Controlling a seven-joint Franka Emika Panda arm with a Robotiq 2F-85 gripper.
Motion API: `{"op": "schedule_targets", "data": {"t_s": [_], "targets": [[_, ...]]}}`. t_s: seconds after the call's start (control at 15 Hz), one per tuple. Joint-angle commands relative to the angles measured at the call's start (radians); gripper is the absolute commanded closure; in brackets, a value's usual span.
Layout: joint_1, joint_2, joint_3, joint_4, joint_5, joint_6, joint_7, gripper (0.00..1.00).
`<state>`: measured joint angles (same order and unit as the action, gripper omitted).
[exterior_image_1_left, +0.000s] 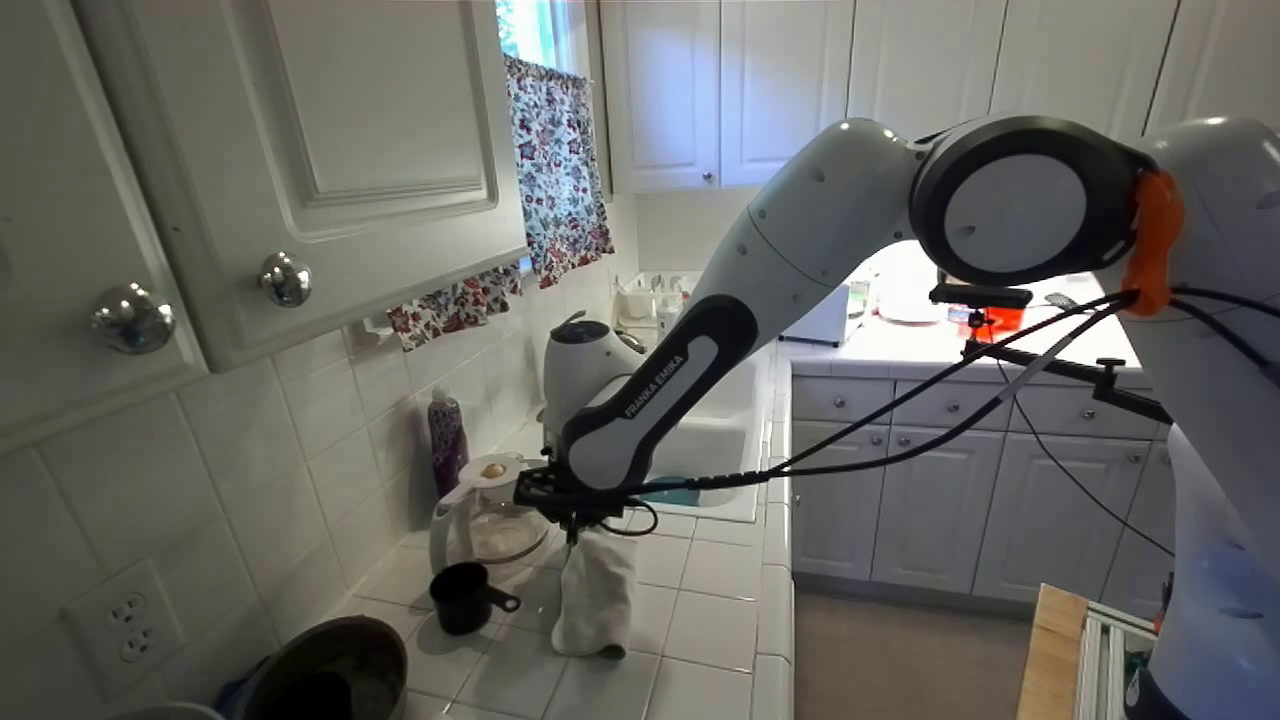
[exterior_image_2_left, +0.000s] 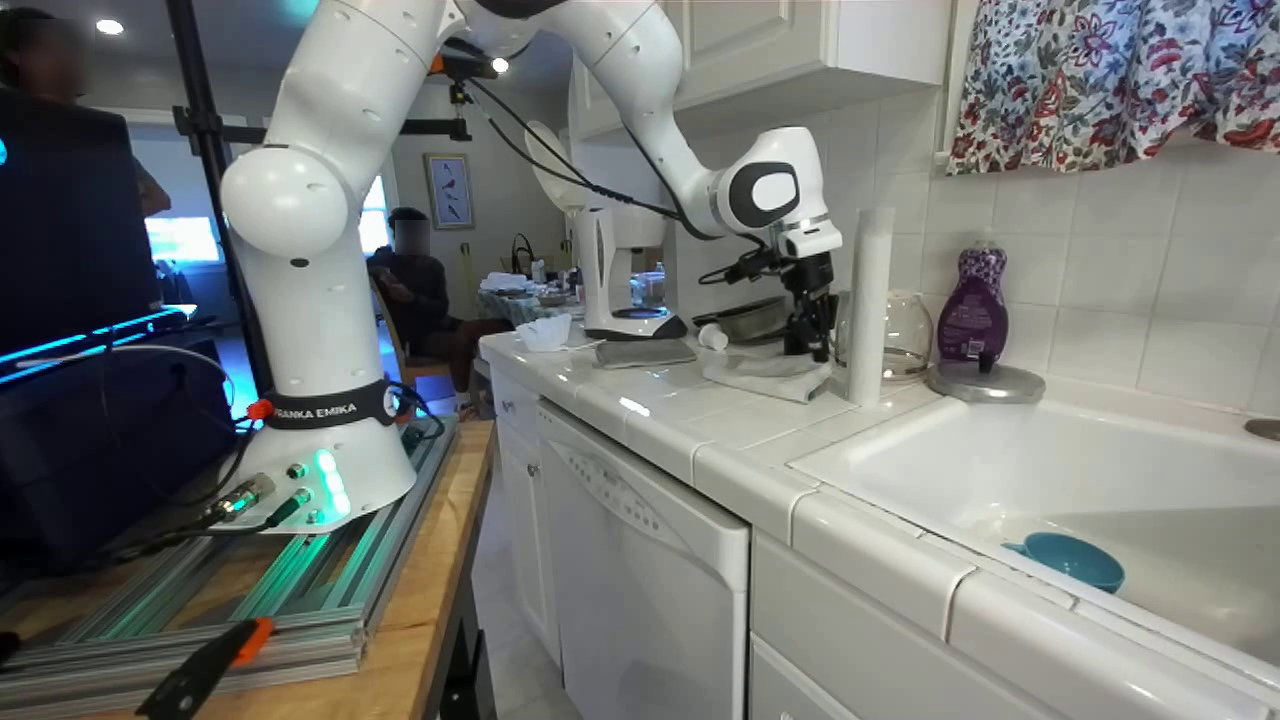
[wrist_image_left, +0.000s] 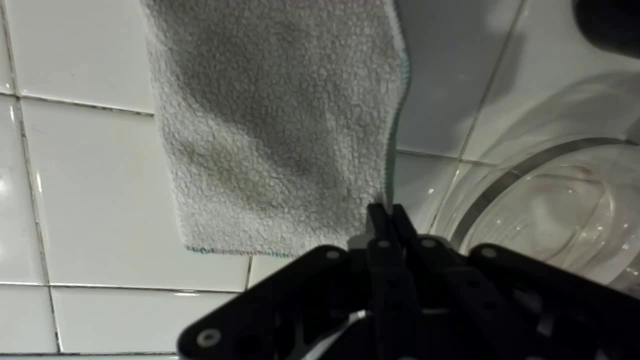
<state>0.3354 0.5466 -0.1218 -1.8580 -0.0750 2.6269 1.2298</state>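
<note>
A light grey, fleecy cloth (wrist_image_left: 280, 125) with coloured stitching along its hem lies on white tiles. At its right edge my gripper (wrist_image_left: 387, 210) is shut, with a thin fold of hem pinched between the fingertips. An exterior view shows the cloth (exterior_image_1_left: 598, 600) stretching from under the gripper (exterior_image_1_left: 573, 535) towards the camera. In an exterior view the gripper (exterior_image_2_left: 808, 352) points straight down at the cloth (exterior_image_2_left: 768, 378), close to the counter. Just right of the fingers in the wrist view stands a clear glass carafe (wrist_image_left: 550, 215).
Near the cloth are a black handled cup (exterior_image_1_left: 462, 600) and a dark pan (exterior_image_1_left: 320, 670). A purple bottle (exterior_image_2_left: 975, 300), an upright white cylinder (exterior_image_2_left: 872, 310) and a metal lid (exterior_image_2_left: 985, 382) stand by the sink (exterior_image_2_left: 900, 450), which holds a teal cup (exterior_image_2_left: 1070, 560). Upper cabinets (exterior_image_1_left: 380, 100) overhang the counter.
</note>
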Motion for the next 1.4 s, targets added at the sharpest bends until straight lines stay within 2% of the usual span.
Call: {"op": "schedule_targets", "data": {"t_s": [0.0, 0.13, 0.27, 0.53, 0.73, 0.87, 1.0, 1.13, 1.33], "targets": [[0.003, -0.005, -0.005, -0.019, -0.018, 0.004, 0.035, 0.71], [-0.011, -0.021, 0.013, -0.037, 0.0, 0.002, 0.011, 0.67], [-0.043, -0.065, 0.058, -0.091, 0.036, 0.021, -0.047, 0.55], [-0.099, -0.155, 0.142, -0.212, 0.11, 0.055, -0.151, 0.27], [-0.173, -0.215, 0.238, -0.291, 0.253, 0.055, -0.311, 0.05], [-0.255, -0.269, 0.345, -0.358, 0.382, 0.034, -0.481, 0.0], [-0.326, -0.295, 0.423, -0.384, 0.511, -0.024, -0.633, 0.0], [-0.308, -0.312, 0.389, -0.394, 0.574, -0.129, -0.775, 0.0], [-0.29, -0.31, 0.322, -0.375, 0.534, -0.264, -0.869, 0.0]]}}
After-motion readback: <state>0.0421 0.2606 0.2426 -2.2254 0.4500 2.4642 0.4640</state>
